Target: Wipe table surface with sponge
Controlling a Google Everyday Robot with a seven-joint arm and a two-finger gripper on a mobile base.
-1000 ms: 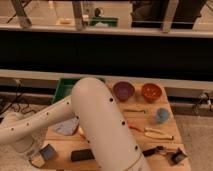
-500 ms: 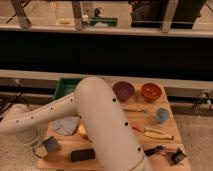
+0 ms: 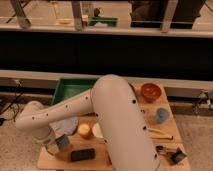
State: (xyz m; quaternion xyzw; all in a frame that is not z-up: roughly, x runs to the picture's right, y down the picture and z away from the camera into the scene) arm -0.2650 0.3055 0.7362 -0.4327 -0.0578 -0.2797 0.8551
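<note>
The gripper (image 3: 54,144), jaws closed on the sponge (image 3: 63,141), sits at the near-left corner of the wooden counter (image 3: 150,109), which carries a green tray (image 3: 70,91) at its far-left corner and stands before a dark wall (image 3: 110,52).

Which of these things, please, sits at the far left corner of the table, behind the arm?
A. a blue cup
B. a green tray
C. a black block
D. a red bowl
B: the green tray fills the far left corner of the table, while the gripper is low at the near left edge, shut on the sponge.
</note>
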